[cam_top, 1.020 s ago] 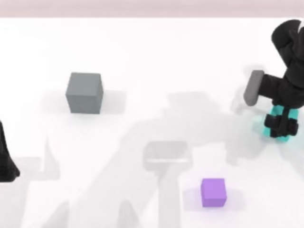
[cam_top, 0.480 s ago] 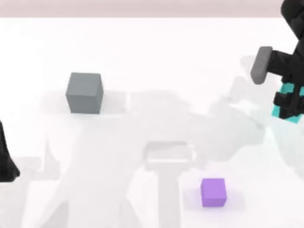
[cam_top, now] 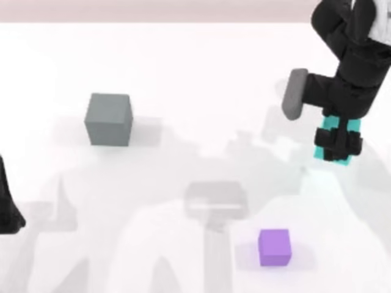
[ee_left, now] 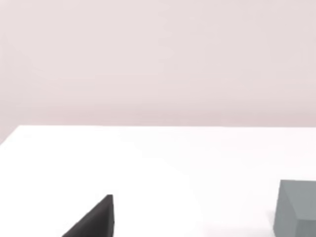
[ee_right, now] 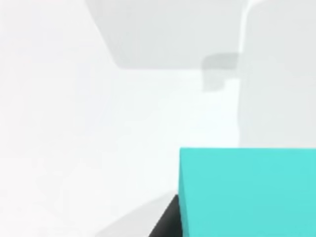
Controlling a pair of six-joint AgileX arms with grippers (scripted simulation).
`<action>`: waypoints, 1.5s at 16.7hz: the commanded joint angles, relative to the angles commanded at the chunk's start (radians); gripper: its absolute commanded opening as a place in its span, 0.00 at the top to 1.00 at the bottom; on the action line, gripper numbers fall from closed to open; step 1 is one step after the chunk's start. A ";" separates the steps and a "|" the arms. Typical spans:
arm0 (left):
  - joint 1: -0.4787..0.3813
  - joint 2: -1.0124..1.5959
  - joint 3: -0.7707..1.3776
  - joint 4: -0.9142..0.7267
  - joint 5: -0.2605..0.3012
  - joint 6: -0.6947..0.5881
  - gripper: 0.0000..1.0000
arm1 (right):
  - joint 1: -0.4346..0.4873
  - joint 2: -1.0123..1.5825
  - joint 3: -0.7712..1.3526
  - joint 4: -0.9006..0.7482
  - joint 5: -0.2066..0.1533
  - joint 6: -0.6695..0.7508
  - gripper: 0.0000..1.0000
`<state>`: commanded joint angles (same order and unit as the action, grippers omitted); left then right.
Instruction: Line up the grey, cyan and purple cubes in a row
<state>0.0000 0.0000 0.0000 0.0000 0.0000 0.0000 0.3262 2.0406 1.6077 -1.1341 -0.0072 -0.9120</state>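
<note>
R gripper (cam_top: 338,145) clamps cyan cube (cam_top: 330,125) at table's right; L arm parked, grip unclear.

A plain white table (cam_top: 183,67) fills nearly the whole top view, its matte surface crossed by soft grey shadows, the darkest a blocky patch near the middle. Along the far edge runs a pale pinkish-beige wall (cam_top: 153,9), which also fills the upper half of the left wrist view.
</note>
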 joint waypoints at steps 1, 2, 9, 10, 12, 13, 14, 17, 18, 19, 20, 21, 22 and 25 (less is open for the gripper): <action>0.000 0.000 0.000 0.000 0.000 0.000 0.00 | 0.057 -0.005 -0.002 -0.004 0.000 0.023 1.00; 0.000 0.000 0.000 0.000 0.000 0.000 0.00 | 0.120 -0.010 -0.004 -0.009 -0.001 0.047 1.00; 0.000 0.000 0.000 0.000 0.000 0.000 0.00 | 0.524 -0.052 -0.020 -0.037 -0.002 0.215 1.00; 0.000 0.000 0.000 0.000 0.000 0.000 0.00 | 0.549 -0.057 -0.022 -0.037 -0.002 0.229 1.00; 0.000 0.000 0.000 0.000 0.000 0.000 0.00 | 0.567 -0.062 -0.024 -0.037 -0.001 0.240 1.00; 0.000 0.000 0.000 0.000 0.000 0.000 0.00 | 0.567 -0.062 -0.024 -0.037 -0.001 0.240 1.00; 0.000 0.000 0.000 0.000 0.000 0.000 0.00 | 0.567 -0.062 -0.024 -0.037 -0.001 0.240 1.00; 0.000 0.000 0.000 0.000 0.000 0.000 0.00 | 0.563 -0.055 -0.036 -0.020 -0.002 0.241 1.00; 0.000 0.000 0.000 0.000 0.000 0.000 0.00 | 0.564 -0.050 -0.056 0.004 -0.002 0.241 1.00; 0.000 0.000 0.000 0.000 0.000 0.000 0.00 | 0.565 -0.043 -0.081 0.039 -0.002 0.240 1.00; 0.000 0.000 0.000 0.000 0.000 0.000 0.00 | 0.566 -0.034 -0.109 0.083 -0.002 0.241 1.00; 0.000 0.000 0.000 0.000 0.000 0.000 0.00 | 0.566 -0.025 -0.139 0.130 -0.001 0.241 1.00; 0.000 0.000 0.000 0.000 0.000 0.000 0.00 | 0.566 -0.015 -0.169 0.169 -0.001 0.242 1.00; 0.000 0.000 0.000 0.000 0.000 0.000 0.00 | 0.568 0.004 -0.215 0.221 -0.001 0.242 1.00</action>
<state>0.0000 0.0000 0.0000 0.0000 0.0000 0.0000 0.8945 2.0445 1.3924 -0.9136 -0.0081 -0.6700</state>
